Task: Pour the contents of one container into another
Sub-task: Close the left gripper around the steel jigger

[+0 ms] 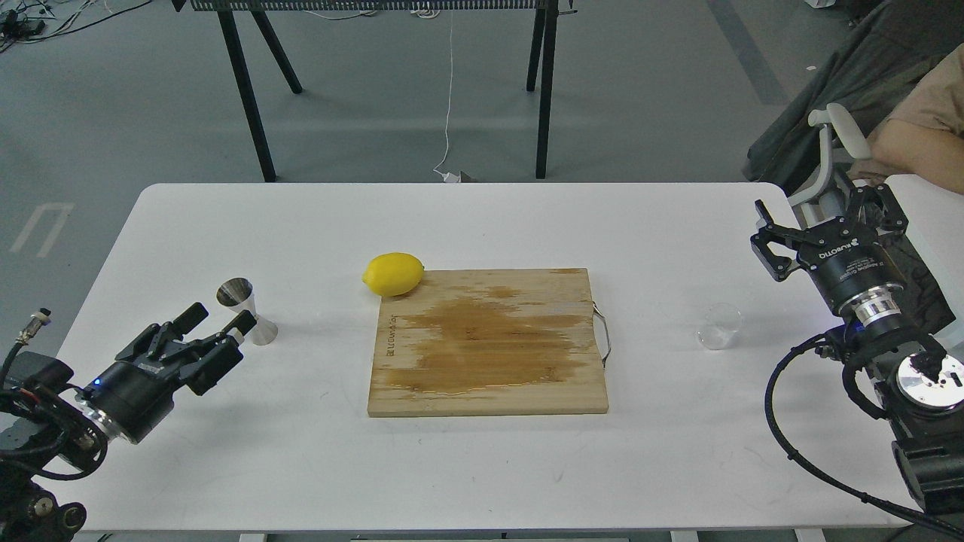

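Note:
The steel hourglass jigger (pixel 246 311) stands upright on the white table (pixel 482 226) at the left. My left gripper (pixel 220 316) is open just in front of it, raised over the table, one fingertip overlapping the jigger's base; nothing is between its fingers. The tiny clear glass cup (pixel 719 327) stands upright at the right, to the right of the wooden board. My right gripper (pixel 825 209) is open, raised behind and to the right of the cup, well apart from it.
A wooden cutting board (pixel 488 342) with a wet stain and a metal handle lies mid-table. A yellow lemon (pixel 393 273) rests at its far left corner. A seated person (pixel 922 128) and a chair are at the far right, black table legs (pixel 248 90) behind.

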You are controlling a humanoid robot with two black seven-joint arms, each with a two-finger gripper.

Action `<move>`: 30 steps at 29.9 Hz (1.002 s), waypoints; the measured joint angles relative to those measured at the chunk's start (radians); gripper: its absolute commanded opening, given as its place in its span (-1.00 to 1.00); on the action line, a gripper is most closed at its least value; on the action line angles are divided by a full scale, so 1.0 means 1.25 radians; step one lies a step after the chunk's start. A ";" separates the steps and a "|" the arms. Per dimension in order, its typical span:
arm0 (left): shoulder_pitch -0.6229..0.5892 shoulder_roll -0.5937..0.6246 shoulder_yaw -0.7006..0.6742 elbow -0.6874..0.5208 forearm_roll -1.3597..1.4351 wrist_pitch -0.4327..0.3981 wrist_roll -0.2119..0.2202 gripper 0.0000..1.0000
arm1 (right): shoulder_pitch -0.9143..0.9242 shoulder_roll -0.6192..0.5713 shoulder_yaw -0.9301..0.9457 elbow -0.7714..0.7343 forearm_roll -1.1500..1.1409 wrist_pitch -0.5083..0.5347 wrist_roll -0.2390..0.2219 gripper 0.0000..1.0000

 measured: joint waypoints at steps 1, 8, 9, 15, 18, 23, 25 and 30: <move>-0.002 -0.009 0.000 0.015 0.011 -0.001 0.000 0.99 | 0.001 0.000 0.000 0.000 0.000 0.000 0.000 0.98; -0.051 -0.046 0.008 0.126 0.029 -0.018 0.000 0.99 | 0.001 -0.003 0.001 0.001 0.000 0.000 0.000 0.98; -0.056 -0.048 0.009 0.137 0.029 -0.021 0.000 0.99 | 0.001 -0.004 0.002 0.001 0.000 0.000 0.000 0.98; -0.076 -0.076 0.010 0.181 0.030 -0.043 0.000 0.99 | 0.000 -0.004 0.002 0.001 0.000 0.000 0.000 0.98; -0.088 -0.090 0.029 0.199 0.030 -0.046 0.000 0.99 | 0.000 -0.004 0.004 0.001 0.000 0.000 0.000 0.98; -0.119 -0.116 0.063 0.236 0.026 -0.047 0.000 0.99 | 0.002 -0.011 0.006 0.001 0.000 0.000 0.000 0.98; -0.130 -0.127 0.067 0.253 0.026 -0.047 0.000 0.99 | 0.002 -0.013 0.006 0.001 0.000 0.000 0.000 0.97; -0.157 -0.139 0.079 0.287 0.025 -0.048 0.000 0.99 | 0.002 -0.014 0.006 0.003 0.000 0.000 0.000 0.97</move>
